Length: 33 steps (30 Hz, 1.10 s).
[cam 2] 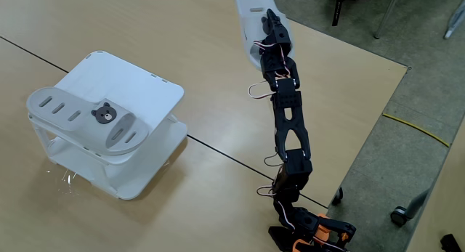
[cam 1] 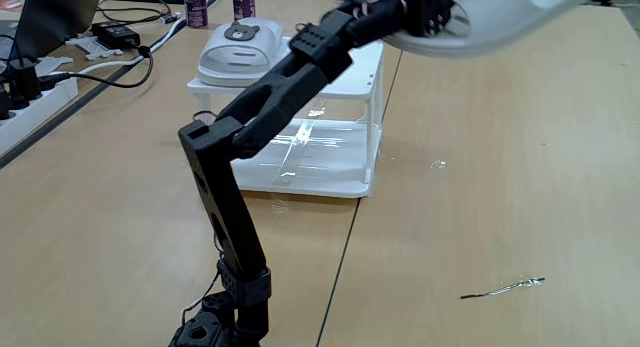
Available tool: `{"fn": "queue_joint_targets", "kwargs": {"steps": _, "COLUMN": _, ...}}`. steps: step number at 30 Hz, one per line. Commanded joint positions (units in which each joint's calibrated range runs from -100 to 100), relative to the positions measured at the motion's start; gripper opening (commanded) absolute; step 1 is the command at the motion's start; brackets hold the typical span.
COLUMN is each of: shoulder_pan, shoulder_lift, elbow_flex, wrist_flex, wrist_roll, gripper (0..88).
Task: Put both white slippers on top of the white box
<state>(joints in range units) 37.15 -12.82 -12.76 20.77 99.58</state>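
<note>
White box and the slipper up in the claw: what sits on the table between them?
Nothing. In a fixed view, only bare wooden table separates the white box from the held slipper.

Office or lab, desks, power strip [cam 1: 25,99], caster [cam 2: 399,215]

One slipper [cam 2: 83,115] lies on the box [cam 2: 142,88], the other slipper [cam 2: 251,19] well right of it.
</note>
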Motion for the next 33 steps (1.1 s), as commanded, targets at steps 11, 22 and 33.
{"fn": "queue_joint_targets", "kwargs": {"steps": 11, "shoulder_pan": -19.31, "shoulder_lift": -1.69, "elbow_flex": -3.89, "wrist_flex": 0.02, "wrist_roll": 0.42, "gripper": 0.8}}
{"fn": "queue_joint_targets", "kwargs": {"steps": 22, "shoulder_pan": -36.5, "shoulder_lift": 7.99, "elbow_flex": -4.43, "wrist_flex": -0.41, "wrist_roll": 0.42, "gripper": 0.8}}
{"fn": "queue_joint_targets", "kwargs": {"steps": 33, "shoulder_pan": -38.96, "shoulder_lift": 26.33, "elbow_flex": -27.16, "wrist_flex": -0.5, "wrist_roll": 0.42, "gripper": 0.8}}
